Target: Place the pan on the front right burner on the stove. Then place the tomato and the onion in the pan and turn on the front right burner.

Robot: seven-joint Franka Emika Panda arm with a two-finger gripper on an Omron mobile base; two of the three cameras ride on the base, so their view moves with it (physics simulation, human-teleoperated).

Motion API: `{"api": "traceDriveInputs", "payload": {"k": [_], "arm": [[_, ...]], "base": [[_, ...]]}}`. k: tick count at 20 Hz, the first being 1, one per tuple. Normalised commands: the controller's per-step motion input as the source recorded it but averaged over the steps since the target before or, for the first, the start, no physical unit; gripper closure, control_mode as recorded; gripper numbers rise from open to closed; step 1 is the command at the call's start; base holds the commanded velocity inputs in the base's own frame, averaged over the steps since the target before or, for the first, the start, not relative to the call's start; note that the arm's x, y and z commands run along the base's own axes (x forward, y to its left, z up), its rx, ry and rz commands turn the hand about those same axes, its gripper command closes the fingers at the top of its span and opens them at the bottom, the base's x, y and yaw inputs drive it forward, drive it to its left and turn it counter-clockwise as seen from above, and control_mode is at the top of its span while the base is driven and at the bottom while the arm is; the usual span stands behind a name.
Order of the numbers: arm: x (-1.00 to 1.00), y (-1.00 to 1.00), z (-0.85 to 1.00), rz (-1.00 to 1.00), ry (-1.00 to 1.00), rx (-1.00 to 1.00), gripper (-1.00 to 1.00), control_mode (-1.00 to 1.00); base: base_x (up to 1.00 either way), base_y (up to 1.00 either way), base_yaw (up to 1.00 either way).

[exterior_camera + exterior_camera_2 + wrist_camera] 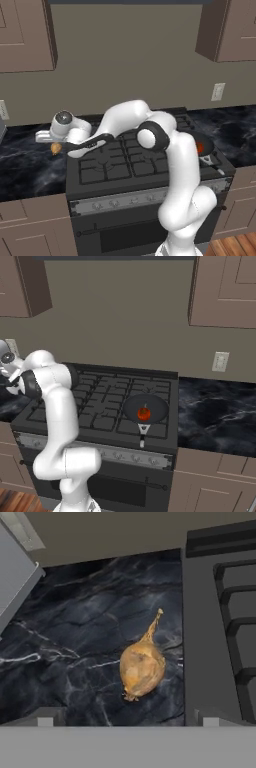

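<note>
Stove (100, 406): wide dark range set between two stretches of black marbled counter; black grates on top, a silver knob strip and a dark oven door below.
Counter (90, 637): black stone with pale veins, seen left of the stove in the hand view; a second stretch lies right of the stove in the right base view.
Arm: white, with dark joints; bent over the left part of the stove and reached out to the counter on the left, as seen in both base views.
Pan (146, 408): seated on the front right burner (159, 428), handle with pale tip pointed toward the front edge of the stove.
Gripper (56, 145): held over the left counter, just beside the stove's left edge; jaws spread wide, nothing between them. The two fingertips (45, 717) are seen at the bottom of the hand view, one on either side of the onion.
Onion (142, 668): tan bulb lying on its side on the counter, near the stove's edge, thin tip pointed away from the fingers; not gripped.
Tomato (144, 414): red ball resting inside the pan, near its middle.
</note>
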Motion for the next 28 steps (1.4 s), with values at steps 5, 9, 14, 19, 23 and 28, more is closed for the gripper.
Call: {"api": "traceDriveInputs", "payload": {"k": [5, 9, 14, 19, 23, 28], "arm": [[0.04, 0.05, 0.01, 0.0, 0.01, 0.0, -1.0, -1.0], [0.0, -0.02, -0.01, 0.0, 0.04, 0.0, -1.0, -1.0], [0.01, -0.15, -0.03, 0.0, 0.01, 0.0, -1.0, -1.0], [0.13, -0.26, -0.04, 0.0, 0.0, 0.0, -1.0, -1.0], [0.07, -0.04, 0.0, 0.0, 0.0, 0.0, -1.0, -1.0], [0.17, 0.0, -0.1, 0.0, 0.0, 0.0, -1.0, -1.0]], "base": [[0.0, 0.0, 0.0], [0.0, 0.0, 0.0], [0.0, 0.0, 0.0], [0.0, 0.0, 0.0], [0.0, 0.0, 0.0], [0.0, 0.0, 0.0]]}}
